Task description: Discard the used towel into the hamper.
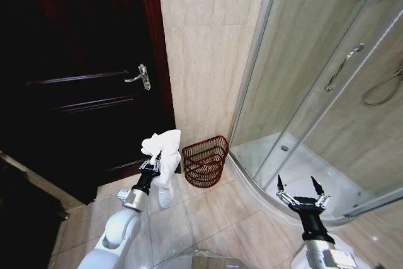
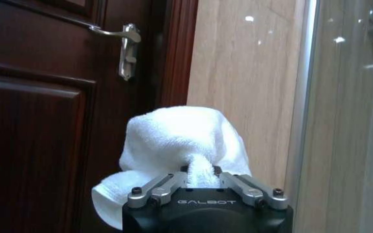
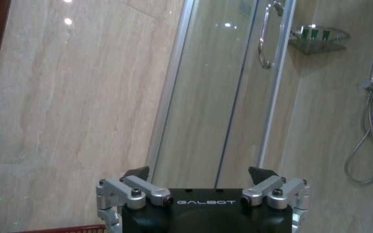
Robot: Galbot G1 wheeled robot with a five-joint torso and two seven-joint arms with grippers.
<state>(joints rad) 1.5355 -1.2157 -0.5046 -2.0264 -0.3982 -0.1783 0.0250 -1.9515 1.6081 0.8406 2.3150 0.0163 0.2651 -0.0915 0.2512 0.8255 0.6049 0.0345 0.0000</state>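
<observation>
Half your job is done: your left gripper [image 1: 154,160] has its fingers pinching the white towel [image 1: 162,144], held just left of the hamper [image 1: 205,160] on the floor by the wall. The drop remains. Your right gripper [image 1: 298,186] waits, fingers spread.

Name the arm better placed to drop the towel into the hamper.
Left. The left gripper already holds the white towel just beside the hamper; the right gripper hangs empty, jaws open, by the shower.

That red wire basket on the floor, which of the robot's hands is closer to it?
Left. The left gripper, holding the towel, is just beside the hamper; the right gripper hangs open farther off, by the shower.
</observation>
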